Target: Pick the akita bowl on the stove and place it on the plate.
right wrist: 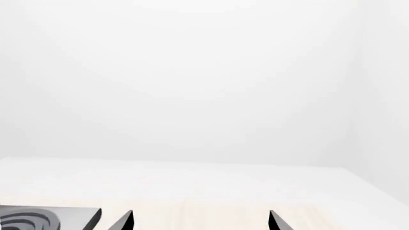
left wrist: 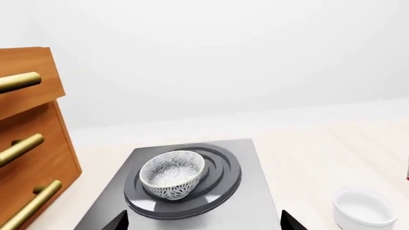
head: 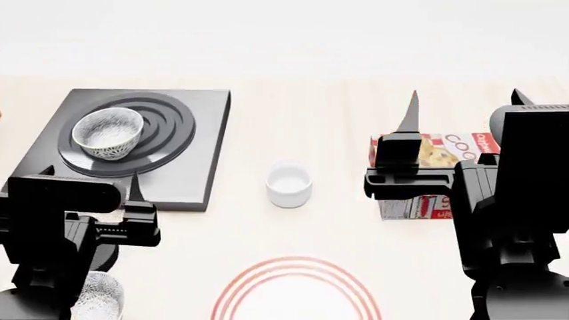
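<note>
Centrally on the stove (head: 200, 167), the akita bowl (head: 108, 133) sits upright on the black burner rings, toward their left side in the head view. Bowl is small, round, white, with dense grey-black speckle inside and out; the left wrist view shows its pale inner bottom and patterned outer wall (left wrist: 171, 173).

Stove is a dark grey square slab at the desk's (head: 302, 100) far left. Plate (head: 298, 291), white with thin red rings, lies at the near edge, well apart from the stove.

Left pincer (left wrist: 203, 221): two dark fingertips spread wide, just short of the stove's near edge, holding nothing. Right pincer (right wrist: 200, 220): fingertips also wide apart, empty, raised above the desk.

A plain white cup (head: 289, 184) stands between stove and plate. A second speckled bowl (head: 96, 298) is mostly hidden behind the left arm. A printed box (head: 444, 152) is largely covered by the right arm; its lettering is cut off. Plate's near half is cropped by the frame. A wooden drawer unit (left wrist: 28, 143) with brass handles shows only partly in the left wrist view.
</note>
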Controlling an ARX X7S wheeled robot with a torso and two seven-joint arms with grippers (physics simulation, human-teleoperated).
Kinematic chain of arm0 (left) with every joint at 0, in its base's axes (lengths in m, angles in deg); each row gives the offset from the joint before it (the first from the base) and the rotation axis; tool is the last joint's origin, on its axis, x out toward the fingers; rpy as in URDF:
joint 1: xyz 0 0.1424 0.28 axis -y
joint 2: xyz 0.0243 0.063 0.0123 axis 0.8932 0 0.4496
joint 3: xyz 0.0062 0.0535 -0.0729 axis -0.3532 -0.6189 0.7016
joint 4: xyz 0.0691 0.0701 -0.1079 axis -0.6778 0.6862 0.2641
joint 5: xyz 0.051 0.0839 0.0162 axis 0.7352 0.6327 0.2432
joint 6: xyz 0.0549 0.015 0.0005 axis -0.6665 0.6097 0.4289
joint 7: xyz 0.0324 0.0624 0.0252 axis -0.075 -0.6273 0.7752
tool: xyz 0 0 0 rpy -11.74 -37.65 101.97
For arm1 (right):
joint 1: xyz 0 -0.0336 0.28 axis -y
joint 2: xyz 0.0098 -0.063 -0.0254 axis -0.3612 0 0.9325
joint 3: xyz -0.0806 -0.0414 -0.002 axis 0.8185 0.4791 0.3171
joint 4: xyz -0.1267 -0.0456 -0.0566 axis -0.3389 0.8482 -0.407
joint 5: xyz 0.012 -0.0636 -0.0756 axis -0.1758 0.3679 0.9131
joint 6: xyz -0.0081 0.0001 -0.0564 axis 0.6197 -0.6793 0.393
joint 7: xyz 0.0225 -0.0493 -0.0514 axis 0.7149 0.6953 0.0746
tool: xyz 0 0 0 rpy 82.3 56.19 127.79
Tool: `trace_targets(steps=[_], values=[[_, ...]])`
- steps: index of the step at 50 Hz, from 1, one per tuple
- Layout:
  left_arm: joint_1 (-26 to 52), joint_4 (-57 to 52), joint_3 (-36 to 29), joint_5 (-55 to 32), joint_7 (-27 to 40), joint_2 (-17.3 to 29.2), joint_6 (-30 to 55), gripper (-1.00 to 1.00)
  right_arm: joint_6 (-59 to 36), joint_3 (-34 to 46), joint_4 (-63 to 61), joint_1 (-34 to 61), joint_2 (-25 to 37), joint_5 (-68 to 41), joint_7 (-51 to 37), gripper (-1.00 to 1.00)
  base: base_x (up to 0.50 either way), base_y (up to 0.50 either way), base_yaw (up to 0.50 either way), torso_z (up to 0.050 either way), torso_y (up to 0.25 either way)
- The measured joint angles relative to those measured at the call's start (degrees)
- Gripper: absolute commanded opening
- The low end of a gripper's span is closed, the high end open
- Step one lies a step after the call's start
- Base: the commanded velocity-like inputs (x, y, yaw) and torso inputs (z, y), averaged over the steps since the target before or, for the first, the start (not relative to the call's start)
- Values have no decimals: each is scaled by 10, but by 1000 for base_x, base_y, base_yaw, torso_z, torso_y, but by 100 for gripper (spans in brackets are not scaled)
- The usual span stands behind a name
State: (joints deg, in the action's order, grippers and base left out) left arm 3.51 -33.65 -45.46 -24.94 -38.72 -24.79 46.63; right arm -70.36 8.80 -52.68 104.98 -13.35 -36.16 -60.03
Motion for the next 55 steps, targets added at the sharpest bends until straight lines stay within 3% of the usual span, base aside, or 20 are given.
trace_targets(steps=[55], values=[[6, -3, -11, -9, 10, 11, 2, 100, -1, 5, -2, 1, 8, -14, -11, 100, 216, 0, 0, 0, 0]])
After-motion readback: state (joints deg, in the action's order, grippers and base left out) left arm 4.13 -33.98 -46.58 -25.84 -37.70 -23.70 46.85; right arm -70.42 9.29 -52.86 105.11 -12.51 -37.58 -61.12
